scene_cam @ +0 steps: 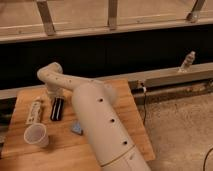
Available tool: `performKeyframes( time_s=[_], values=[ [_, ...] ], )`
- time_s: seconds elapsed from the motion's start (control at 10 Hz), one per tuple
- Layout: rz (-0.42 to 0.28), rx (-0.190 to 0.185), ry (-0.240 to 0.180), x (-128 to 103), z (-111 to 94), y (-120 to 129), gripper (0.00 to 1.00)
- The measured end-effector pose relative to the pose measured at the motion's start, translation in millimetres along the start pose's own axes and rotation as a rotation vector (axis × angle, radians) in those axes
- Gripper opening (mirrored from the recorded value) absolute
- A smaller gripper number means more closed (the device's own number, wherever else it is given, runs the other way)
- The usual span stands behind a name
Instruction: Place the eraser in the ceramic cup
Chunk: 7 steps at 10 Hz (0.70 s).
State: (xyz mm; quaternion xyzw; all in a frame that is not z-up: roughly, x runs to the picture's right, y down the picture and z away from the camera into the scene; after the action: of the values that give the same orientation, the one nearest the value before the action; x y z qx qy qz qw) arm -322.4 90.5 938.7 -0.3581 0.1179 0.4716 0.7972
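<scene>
- Camera view: the gripper (56, 95) is seen lowered at the far end of the eraser (57, 111), under the arm's (100, 125) bent wrist — whether it is spread or clamped cannot be told.
- The eraser is laid flat on the bench (127, 107), pointing away from the camera, just right of a white tube-like item (35, 110).
- The ceramic cup (36, 135) is stood upright near the front-left corner — apart from the eraser.
- A blue-grey pad (77, 128) is partly hidden by the arm.

Hand (56, 96) just abv eraser (57, 110); cup (36, 135) nearby
</scene>
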Motion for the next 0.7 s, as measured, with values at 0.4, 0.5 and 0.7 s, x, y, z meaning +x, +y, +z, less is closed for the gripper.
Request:
performKeyframes(
  time_s=[0.4,0.5,0.7],
  values=[
    [0.0,0.0,0.005,1.3,-2.2,1.0,0.0],
    [0.0,-0.001,0.005,1.5,-2.3,1.6,0.0],
    [-0.001,-0.004,0.002,1.1,-2.9,2.6,0.0]
  ],
)
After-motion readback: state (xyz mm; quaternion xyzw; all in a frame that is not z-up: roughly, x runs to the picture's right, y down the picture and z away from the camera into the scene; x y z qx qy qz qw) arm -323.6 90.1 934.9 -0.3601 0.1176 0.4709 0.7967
